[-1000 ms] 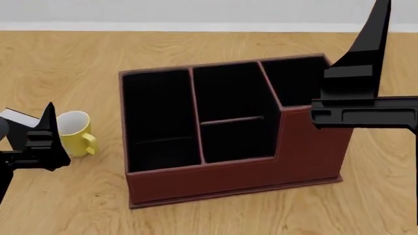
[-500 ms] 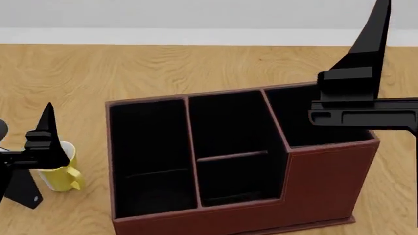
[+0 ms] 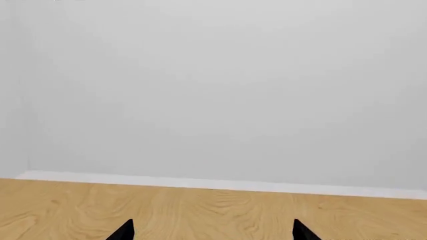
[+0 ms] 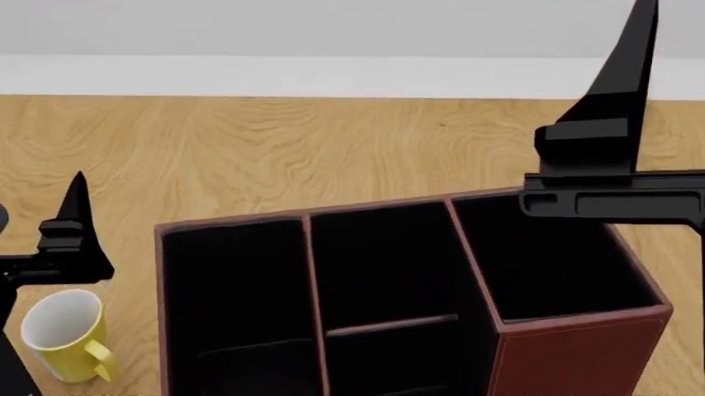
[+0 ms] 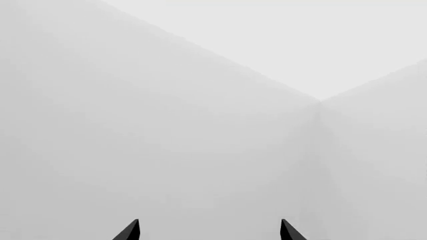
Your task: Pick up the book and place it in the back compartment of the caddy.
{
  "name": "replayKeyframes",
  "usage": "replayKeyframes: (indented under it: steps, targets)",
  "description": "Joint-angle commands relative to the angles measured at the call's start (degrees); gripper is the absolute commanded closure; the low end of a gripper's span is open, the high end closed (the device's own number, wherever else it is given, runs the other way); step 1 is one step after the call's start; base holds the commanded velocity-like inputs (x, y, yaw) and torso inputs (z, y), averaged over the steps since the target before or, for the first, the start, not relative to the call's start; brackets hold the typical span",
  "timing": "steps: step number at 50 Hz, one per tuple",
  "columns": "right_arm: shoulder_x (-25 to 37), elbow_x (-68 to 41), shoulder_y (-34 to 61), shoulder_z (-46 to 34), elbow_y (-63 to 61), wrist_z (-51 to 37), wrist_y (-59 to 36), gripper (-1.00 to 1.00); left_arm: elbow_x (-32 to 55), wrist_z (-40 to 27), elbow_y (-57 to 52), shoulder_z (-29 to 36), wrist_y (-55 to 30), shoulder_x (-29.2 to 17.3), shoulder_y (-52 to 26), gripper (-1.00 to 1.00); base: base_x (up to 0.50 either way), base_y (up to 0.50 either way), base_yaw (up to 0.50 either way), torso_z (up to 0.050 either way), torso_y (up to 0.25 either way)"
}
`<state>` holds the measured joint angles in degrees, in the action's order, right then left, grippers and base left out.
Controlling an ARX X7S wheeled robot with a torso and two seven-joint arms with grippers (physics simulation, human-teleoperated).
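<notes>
The dark red-brown caddy (image 4: 231, 224) fills the lower middle of the head view, its front cut off by the frame's bottom. A thin reddish bar (image 4: 391, 324) splits its middle column, and the back compartment (image 4: 380, 264) beyond it holds nothing. The book is partly in view at the lower left edge. My left gripper (image 4: 75, 223) hovers left of the caddy, above a yellow mug (image 4: 61, 334). My right gripper (image 4: 628, 82) is raised over the caddy's taller right section (image 4: 573, 346). Both are open, with nothing between them: left gripper (image 3: 213, 229) faces wood and wall, right gripper (image 5: 209, 229) faces bare wall.
The caddy and mug stand on a wooden surface (image 4: 276, 148) that runs back to a white strip and a pale wall (image 4: 330, 25). A long undivided black column (image 4: 231, 297) takes up the caddy's left side.
The head view has shifted: the caddy and the mug sit lower in the picture and more far wood and wall shows. Both grippers hold their places in view, still open.
</notes>
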<state>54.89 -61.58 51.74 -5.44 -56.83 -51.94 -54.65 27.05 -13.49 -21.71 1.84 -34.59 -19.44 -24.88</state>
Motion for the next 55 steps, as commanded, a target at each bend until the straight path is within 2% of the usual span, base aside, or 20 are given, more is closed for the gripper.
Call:
replayKeyframes:
  steps: [1,16,55]
  targets:
    - [0.5,0.1,-0.4,0.0,-0.1,-0.2,0.9,-1.0,-0.3,0.1,-0.2,0.7,0.2,-0.5,0.2,-1.0,0.0,0.0,0.0,0.0,0.0]
    - [1.0,-0.6,0.2,-0.4,-0.4,-0.8,1.2,-1.0,0.4,0.1,-0.7,1.0,-0.6,-1.0,0.1,-1.0,0.0,0.0,0.0,0.0,-0.02]
    - [2.3,-1.0,0.3,-1.2,-0.3,-1.5,2.9,-1.0,0.7,-0.3,-0.6,1.7,-0.3,-1.5,-0.1,-1.0,0.0,0.0,0.0,0.0,-0.163]
